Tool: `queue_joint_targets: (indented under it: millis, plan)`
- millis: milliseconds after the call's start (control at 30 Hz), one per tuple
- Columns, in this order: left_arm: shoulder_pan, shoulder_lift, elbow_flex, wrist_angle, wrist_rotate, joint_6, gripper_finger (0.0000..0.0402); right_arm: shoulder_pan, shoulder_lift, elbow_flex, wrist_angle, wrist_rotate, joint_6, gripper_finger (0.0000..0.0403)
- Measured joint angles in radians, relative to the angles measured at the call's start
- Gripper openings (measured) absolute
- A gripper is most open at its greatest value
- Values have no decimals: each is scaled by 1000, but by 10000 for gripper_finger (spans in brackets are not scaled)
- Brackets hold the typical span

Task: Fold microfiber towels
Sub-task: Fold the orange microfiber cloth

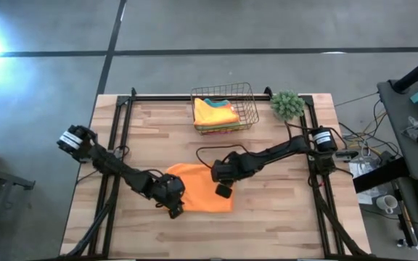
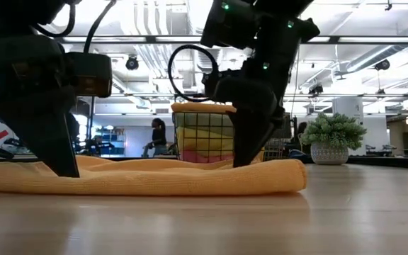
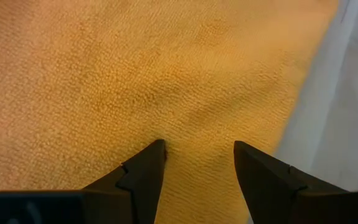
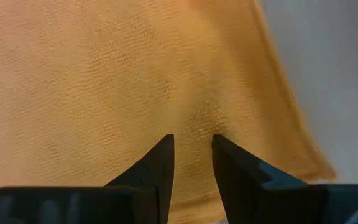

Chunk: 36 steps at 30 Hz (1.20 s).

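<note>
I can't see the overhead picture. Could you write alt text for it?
Seen from above, two dark robot arms reach over an orange towel lying on a wooden table, the left gripper at its near left edge and the right gripper on its right part. Behind it a wire basket holds more coloured towels, beside a small green plant.

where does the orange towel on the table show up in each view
High view: orange towel at centre front, between both grippers.
Low view: long low fold across the tabletop.
Left wrist view: fills most of the picture.
Right wrist view: fills most of it.
Shared landmark: wire basket, high and low views only.
</note>
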Motion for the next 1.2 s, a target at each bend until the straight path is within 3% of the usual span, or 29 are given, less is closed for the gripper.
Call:
queue_joint_targets:
  millis: [333, 533, 767, 967, 1200]
  plan:
    - [45, -18, 0, -111, -44, 115, 180, 80, 0, -26, 3, -103, 135, 100]
    - [88, -72, -1, -251, -28, 364, 180, 154, 0, -26, 17, -104, 242, 100]
    - [153, -111, 3, -394, -28, 622, 180, 179, 13, -27, 166, -95, 328, 100]
    - [159, -158, 38, -477, -18, 547, 180, 175, -26, 29, 177, -46, 291, 100]
    - [155, -244, 94, -462, 19, 294, 180, 122, -47, 66, 119, 59, 215, 100]
